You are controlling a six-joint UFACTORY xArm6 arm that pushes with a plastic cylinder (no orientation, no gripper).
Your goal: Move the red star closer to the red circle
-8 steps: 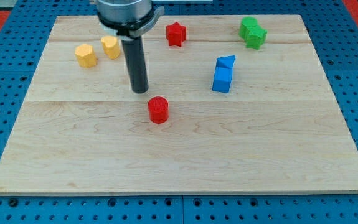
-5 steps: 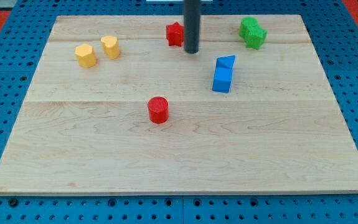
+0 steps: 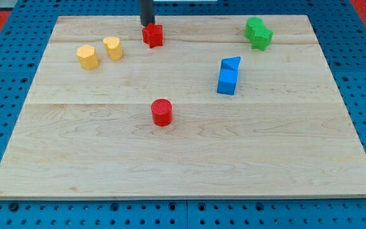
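Note:
The red star [image 3: 153,35] lies near the view's top, left of centre, on the wooden board [image 3: 183,152]. The red circle [image 3: 161,112] stands near the board's middle, well below the star. My tip [image 3: 146,23] is at the star's upper left edge, touching or nearly touching it. The rod runs up out of the view's top.
Two yellow blocks [image 3: 87,56] [image 3: 112,48] sit at the view's upper left. A blue triangle [image 3: 232,63] rests against a blue cube [image 3: 227,81] right of centre. Two green blocks [image 3: 258,33] sit at the upper right. Blue pegboard surrounds the board.
The rod swept from left of centre up to the star's right, then over to its upper left. The red star has shifted left by about a block's width.

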